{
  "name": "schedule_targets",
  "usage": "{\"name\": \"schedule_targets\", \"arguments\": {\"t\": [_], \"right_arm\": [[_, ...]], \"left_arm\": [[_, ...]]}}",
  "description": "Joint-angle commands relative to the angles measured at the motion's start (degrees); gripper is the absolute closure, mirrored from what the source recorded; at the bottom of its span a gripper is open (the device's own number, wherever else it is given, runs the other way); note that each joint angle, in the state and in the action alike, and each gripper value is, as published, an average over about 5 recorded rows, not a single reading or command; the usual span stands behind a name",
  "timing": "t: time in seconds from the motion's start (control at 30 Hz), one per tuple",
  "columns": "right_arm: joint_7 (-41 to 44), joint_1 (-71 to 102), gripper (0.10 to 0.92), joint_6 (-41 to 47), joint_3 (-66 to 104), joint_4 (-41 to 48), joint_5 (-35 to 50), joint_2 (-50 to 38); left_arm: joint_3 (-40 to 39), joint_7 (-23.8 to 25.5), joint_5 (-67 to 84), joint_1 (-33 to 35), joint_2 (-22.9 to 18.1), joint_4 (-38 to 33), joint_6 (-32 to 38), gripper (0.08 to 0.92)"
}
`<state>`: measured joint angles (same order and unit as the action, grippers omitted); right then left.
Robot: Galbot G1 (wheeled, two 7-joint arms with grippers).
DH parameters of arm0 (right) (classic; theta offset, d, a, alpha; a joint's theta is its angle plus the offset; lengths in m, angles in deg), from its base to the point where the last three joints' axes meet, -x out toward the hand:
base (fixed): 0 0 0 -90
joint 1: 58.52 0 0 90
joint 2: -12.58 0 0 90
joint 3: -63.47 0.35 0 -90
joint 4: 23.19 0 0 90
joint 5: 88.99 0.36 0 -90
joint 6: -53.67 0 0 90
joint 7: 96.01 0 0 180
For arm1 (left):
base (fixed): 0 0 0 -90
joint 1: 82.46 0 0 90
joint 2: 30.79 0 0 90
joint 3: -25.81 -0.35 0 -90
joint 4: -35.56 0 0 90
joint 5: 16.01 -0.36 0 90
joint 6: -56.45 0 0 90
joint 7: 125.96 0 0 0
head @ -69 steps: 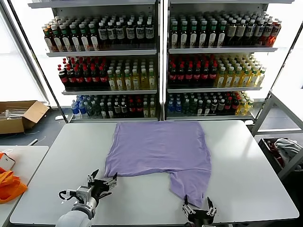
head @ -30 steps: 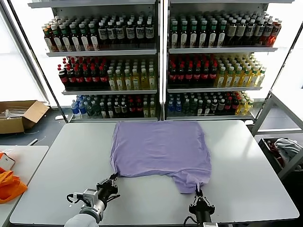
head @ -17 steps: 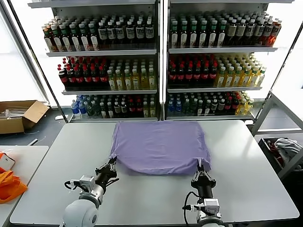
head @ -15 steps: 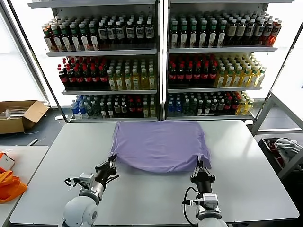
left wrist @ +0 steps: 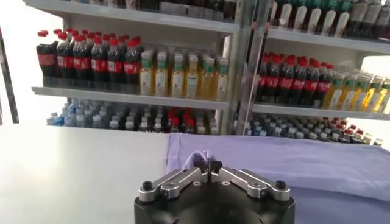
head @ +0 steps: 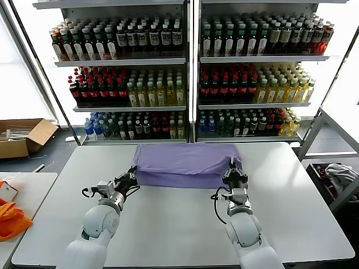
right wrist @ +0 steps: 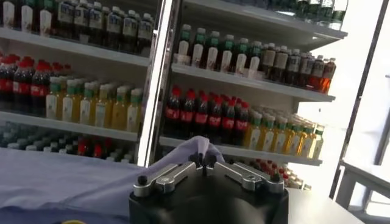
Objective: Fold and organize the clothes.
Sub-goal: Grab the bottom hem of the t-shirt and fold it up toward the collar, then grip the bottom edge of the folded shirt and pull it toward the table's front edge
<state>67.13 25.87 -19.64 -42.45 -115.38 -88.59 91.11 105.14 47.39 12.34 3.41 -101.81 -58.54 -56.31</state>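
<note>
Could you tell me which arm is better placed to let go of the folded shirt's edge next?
Neither clearly: left gripper and right gripper each pinch a front corner of the T-shirt, already folded onto itself.

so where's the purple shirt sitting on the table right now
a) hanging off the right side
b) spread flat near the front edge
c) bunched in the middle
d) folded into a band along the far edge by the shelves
d, the purple shirt lies doubled over as a wide band at the table's far side, just before the drink shelves.
</note>
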Motion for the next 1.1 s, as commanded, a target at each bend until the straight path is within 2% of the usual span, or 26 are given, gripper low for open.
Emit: {"name": "schedule_targets", "arguments": {"t": [0.03, 0.17, 0.33, 0.47, 0.67, 0.9, 1.1], "right_arm": [[3.12, -4.94, 0.766, 4.01, -0.28, 6.18, -0.65, -0.11], [3.05, -3.91, 0.645, 4.41, 0.09, 4.9, 1.79, 0.94], [-1.43, -3.09, 0.506, 1.56, 0.63, 2.49, 11.71, 4.07], [-3.98, -0.16, 0.385, 2.23, 1.4, -0.77, 12.09, 5.73], [-5.89, 7.06, 0.231, 5.89, 2.57, -8.61, 9.99, 3.54], [-7.34, 10.42, 0.203, 8.45, 4.1, -11.22, 9.05, 2.19], [-7.67, 10.29, 0.202, 8.78, 6.02, -10.78, 10.57, 1.52]], "left_arm": [[-2.55, 0.6, 0.99, -5.54, 0.51, 8.2, -0.73, 0.907], [-2.59, 0.19, 0.97, -5.07, 0.84, 6.49, -1.46, 0.826], [-2.0, -0.92, -2.01, -2.79, 1.23, 1.92, -3.55, 0.679], [-1.53, -1.19, -3.97, -0.49, 1.15, -1.03, -5.03, 0.566], [-0.26, -1.65, -5.27, 2.21, 0.62, -2.32, -6.07, 0.393], [-0.23, -1.89, -5.74, 2.4, 0.45, -2.4, -6.42, 0.205], [-0.79, -1.82, -6.14, 1.95, 0.42, -1.67, -6.27, 0.178]]}}
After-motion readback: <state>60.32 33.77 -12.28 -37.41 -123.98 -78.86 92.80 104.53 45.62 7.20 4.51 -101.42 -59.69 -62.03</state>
